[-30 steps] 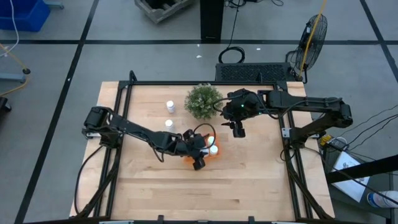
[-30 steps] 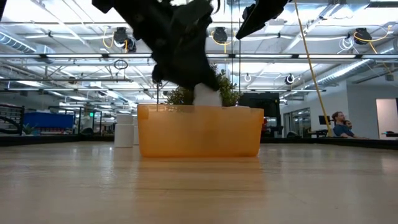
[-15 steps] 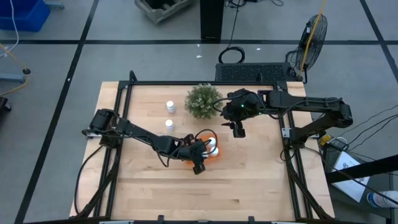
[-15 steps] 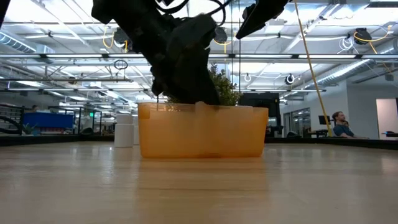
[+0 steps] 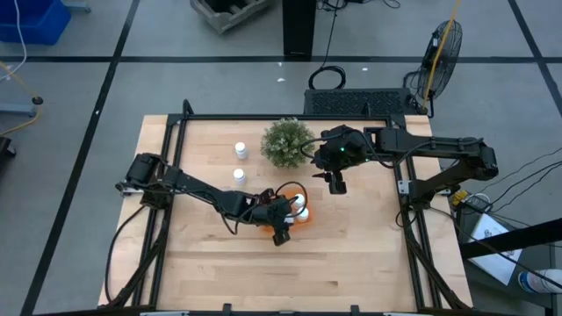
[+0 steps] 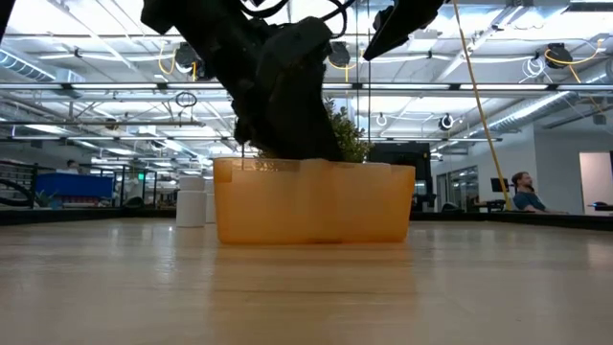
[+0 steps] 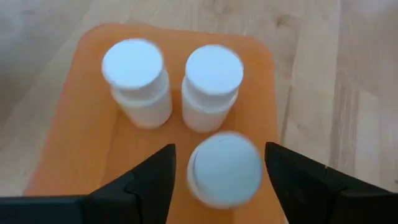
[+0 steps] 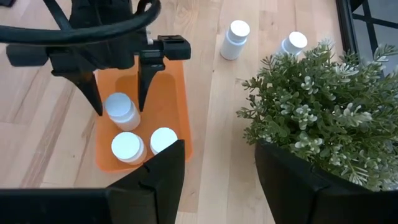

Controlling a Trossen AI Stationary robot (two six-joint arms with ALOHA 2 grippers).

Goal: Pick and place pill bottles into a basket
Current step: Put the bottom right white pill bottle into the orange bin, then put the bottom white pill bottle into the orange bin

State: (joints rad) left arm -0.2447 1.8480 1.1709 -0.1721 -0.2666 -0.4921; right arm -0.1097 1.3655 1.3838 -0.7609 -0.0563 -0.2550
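Observation:
The orange basket [image 5: 304, 219] [image 6: 311, 203] stands at the table's middle. Three white pill bottles stand upright in it [image 8: 127, 146] [image 8: 163, 140] [image 8: 121, 111]. My left gripper [image 5: 284, 211] [image 7: 219, 148] is open just above the basket. Its fingers stand on either side of the nearest bottle [image 7: 224, 168], with a gap on each side. Two more bottles [image 5: 240, 150] [image 5: 238, 175] stand on the table left of the plant. My right gripper [image 5: 336, 183] [image 8: 217, 149] is open and empty, in the air right of the plant.
A round bushy green plant [image 5: 287, 142] [image 8: 311, 106] stands at the far middle of the table, close to the basket and to my right arm. A black frame [image 5: 167, 132] runs around the table top. There is bare wood near the front edge [image 5: 281, 272].
My left gripper has gone down into the basket with a white bottle. In the low view that bottle showed above the basket's rim a second ago and is now hidden behind the wall.

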